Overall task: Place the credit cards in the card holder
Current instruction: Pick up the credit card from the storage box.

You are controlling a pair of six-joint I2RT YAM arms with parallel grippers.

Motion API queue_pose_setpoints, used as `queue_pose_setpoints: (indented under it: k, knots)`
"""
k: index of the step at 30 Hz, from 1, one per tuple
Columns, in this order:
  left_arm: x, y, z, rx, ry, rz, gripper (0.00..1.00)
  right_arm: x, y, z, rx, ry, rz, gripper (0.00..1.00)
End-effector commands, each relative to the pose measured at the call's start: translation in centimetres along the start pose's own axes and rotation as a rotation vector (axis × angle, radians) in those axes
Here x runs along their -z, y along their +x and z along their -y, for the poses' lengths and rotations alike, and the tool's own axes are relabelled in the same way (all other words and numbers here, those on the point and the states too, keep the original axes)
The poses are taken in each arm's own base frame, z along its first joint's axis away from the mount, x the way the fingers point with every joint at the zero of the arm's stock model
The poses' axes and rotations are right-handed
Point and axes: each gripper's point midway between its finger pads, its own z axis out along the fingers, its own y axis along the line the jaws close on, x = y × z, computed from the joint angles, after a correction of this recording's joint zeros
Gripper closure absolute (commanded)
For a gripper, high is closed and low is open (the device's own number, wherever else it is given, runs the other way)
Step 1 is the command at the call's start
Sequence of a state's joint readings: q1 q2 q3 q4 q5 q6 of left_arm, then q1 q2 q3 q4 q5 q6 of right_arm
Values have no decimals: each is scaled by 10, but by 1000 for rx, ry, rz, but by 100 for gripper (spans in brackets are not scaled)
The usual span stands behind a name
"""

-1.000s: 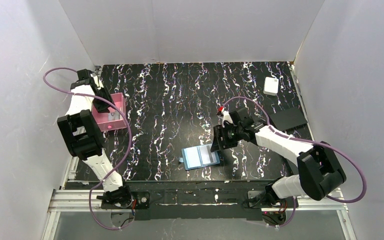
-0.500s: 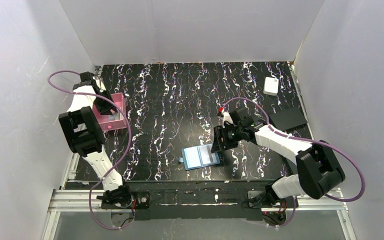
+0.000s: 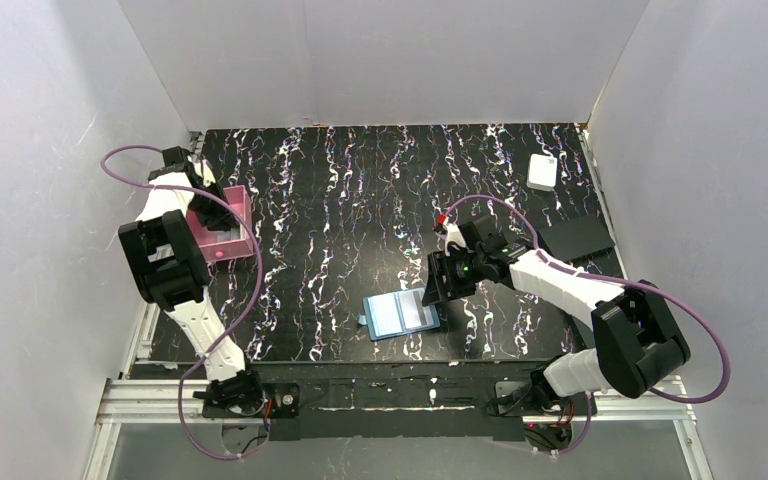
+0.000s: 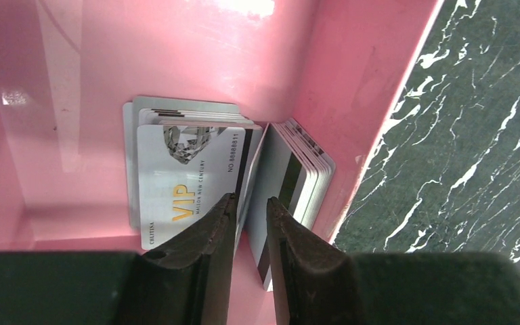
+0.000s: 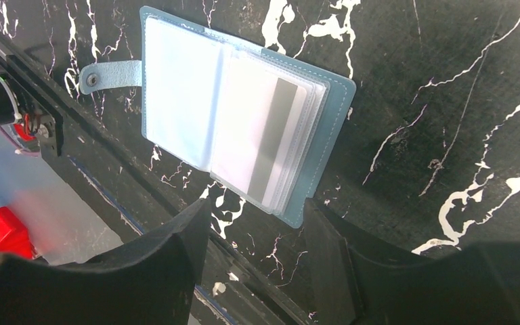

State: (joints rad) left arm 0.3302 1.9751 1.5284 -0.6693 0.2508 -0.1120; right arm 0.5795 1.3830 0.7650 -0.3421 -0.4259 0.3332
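The credit cards lie in a pink tray (image 4: 352,81). One flat stack has a VIP card (image 4: 189,169) on top, and a second stack (image 4: 303,172) leans on the tray's right wall. My left gripper (image 4: 249,202) reaches down into the tray with its jaws narrowed to a small gap over the seam between the two stacks; nothing is clamped. The card holder (image 3: 400,313) (image 5: 244,128) lies open on the table, with a grey-striped card (image 5: 271,145) in its right sleeve. My right gripper (image 5: 257,206) (image 3: 433,287) hangs open just off the holder's right edge, and the holder's corner shows between its fingers.
A white box (image 3: 542,171) sits at the back right, and a flat black rectangle (image 3: 577,240) lies beside the right arm. The pink tray (image 3: 232,225) stands by the left wall. The table's front rail (image 3: 390,385) runs close to the holder.
My left gripper has sunk a little deeper into the tray and its jaws have drawn closer together. The right arm and the card holder have not moved.
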Motion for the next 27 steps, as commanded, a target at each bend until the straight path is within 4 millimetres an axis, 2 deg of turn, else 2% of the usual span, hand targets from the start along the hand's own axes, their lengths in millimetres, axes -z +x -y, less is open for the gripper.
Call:
queue_pose_setpoints:
  k: [1,11,17,21,27]
  knots:
    - [5,3,8,0,49,-3,80,5,-17,-10,29,-26,30,39]
    - [4,5,5,6,32,-16,93,8,-20,-11,30,-24,36,39]
    - [11,0,6,1,26,3,98,7,-20,-12,26,-24,35,39]
    - [23,-7,9,-1,15,28,99,7,-23,-13,19,-29,41,39]
    - [57,-24,9,14,-39,106,100,7,-27,-17,16,-42,43,39]
